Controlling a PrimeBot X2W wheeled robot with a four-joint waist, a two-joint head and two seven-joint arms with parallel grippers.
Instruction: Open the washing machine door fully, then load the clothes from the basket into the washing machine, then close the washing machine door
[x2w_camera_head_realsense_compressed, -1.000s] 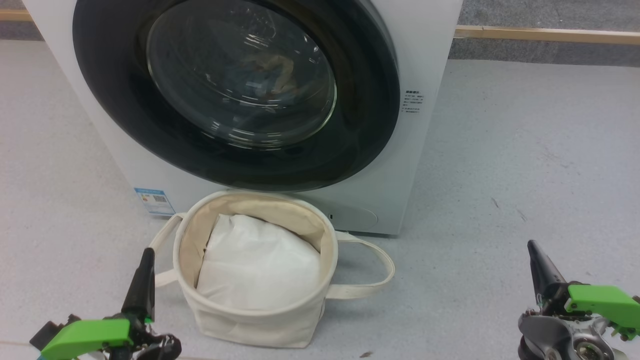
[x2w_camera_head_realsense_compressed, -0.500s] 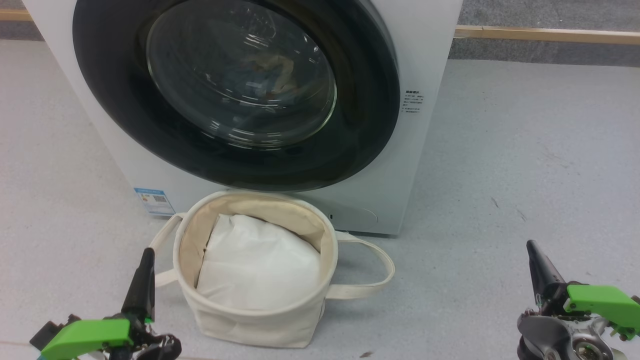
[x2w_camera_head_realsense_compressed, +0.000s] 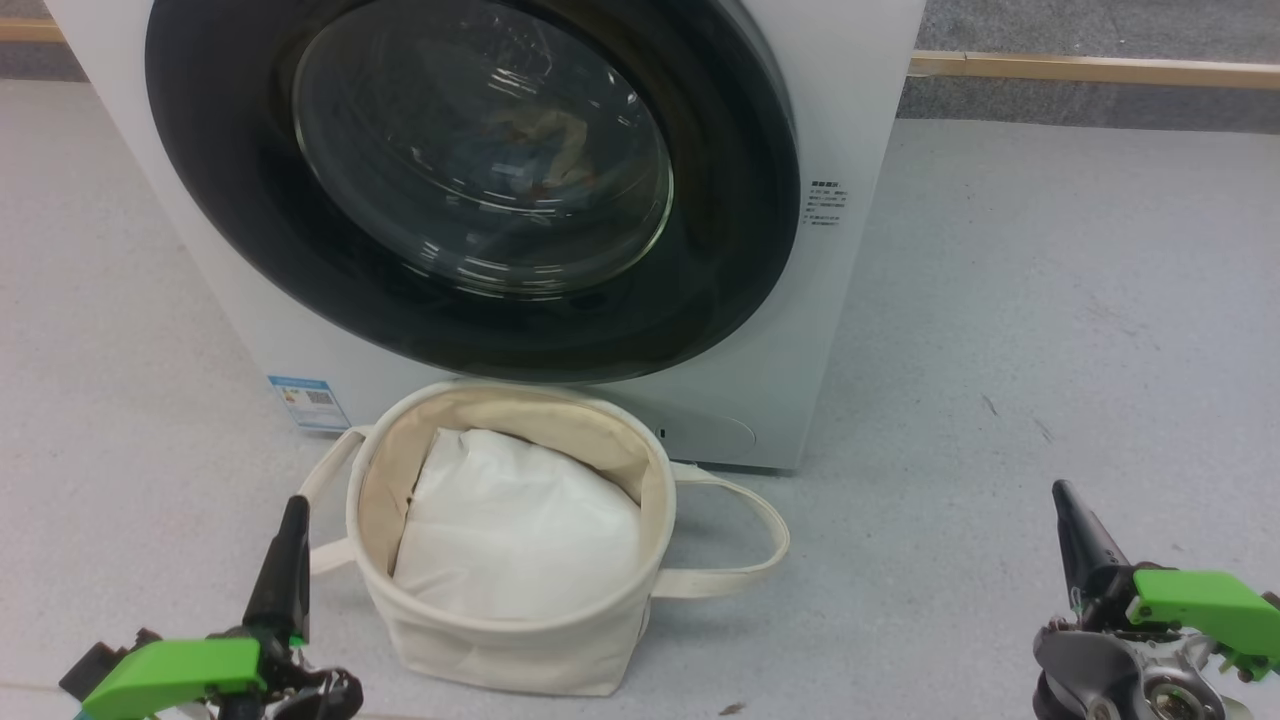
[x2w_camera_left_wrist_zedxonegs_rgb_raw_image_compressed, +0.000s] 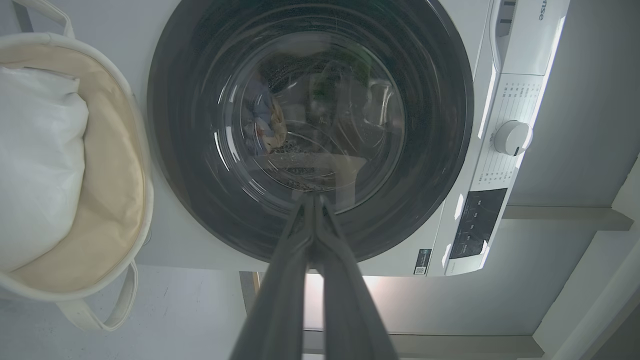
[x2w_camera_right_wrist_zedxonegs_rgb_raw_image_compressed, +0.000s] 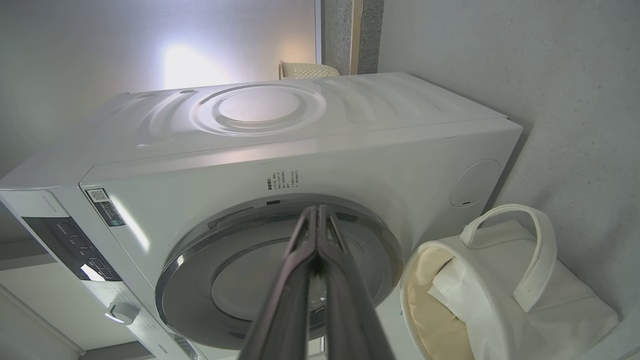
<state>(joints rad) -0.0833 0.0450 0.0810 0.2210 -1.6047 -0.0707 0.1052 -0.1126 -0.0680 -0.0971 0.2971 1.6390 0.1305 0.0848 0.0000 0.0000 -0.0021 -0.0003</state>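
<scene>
The washing machine stands on the floor at twelve o'clock, its door closed against its front, with the clothes in the basket, outside. The basket sits on the floor just before the machine, at the door's six o'clock, with a bundle in it. The left end effector is near the basket's eight o'clock, and the right end effector is well apart at its three o'clock.
</scene>
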